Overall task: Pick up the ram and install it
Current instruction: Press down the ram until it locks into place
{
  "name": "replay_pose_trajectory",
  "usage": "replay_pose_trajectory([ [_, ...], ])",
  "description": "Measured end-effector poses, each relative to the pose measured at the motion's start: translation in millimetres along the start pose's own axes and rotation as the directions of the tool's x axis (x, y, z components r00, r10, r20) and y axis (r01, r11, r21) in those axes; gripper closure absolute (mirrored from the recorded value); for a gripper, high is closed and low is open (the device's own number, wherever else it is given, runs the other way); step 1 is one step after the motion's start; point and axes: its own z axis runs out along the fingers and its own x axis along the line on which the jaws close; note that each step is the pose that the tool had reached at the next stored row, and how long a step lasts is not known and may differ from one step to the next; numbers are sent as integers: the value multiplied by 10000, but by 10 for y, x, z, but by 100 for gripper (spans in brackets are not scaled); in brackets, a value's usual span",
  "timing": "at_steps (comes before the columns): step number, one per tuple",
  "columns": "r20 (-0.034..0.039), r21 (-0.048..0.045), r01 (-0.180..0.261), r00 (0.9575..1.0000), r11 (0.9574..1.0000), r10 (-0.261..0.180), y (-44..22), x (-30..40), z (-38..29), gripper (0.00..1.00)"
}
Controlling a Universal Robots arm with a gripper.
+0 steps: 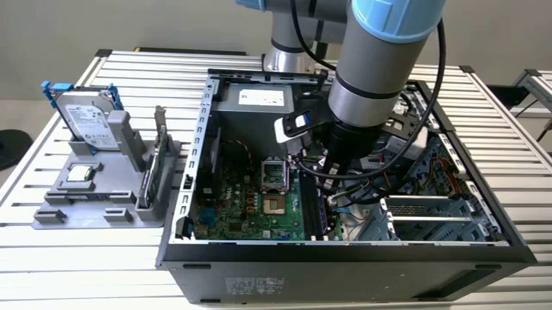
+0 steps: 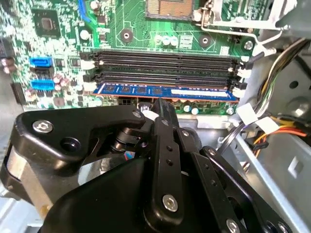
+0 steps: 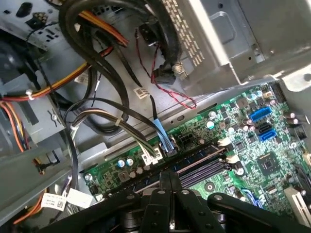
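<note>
Second wrist view: the long dark-blue ram stick (image 2: pixel 165 91) is seen seated in the green motherboard's (image 2: pixel 146 34) nearest slot. Just beside it, the black gripper (image 2: pixel 160 109) is clenched, nothing grasped.

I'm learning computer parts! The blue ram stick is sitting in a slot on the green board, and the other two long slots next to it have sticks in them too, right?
Almost. The ram does sit in a slot on the green board, just ahead of the gripper. But the two slots beside it are empty, as the second wrist view shows.
</note>
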Motion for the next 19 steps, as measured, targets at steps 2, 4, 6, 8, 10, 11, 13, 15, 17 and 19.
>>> replay_pose_trajectory([
  [2,-2,-4,351,9994,9994,-351,0,0,-1,100],
  [4,-7,-7,706,9975,9975,-706,0,1,0,100],
  [6,-11,-11,1052,9944,9944,-1052,0,1,0,100],
  [8,-14,-15,1397,9902,9902,-1397,0,1,0,100],
  [10,-17,-18,1751,9845,9845,-1751,0,1,0,100],
  [11,-18,-20,1923,9813,9813,-1923,0,1,0,100],
  [13,-21,-24,2269,9739,9739,-2269,0,1,0,100],
  [15,-24,-28,2573,9663,9663,-2573,-1,2,0,100],
  [17,-29,-31,2850,9585,9585,-2850,-1,2,1,100],
  [19,-38,-33,3104,9506,9506,-3104,-2,3,3,100],
])
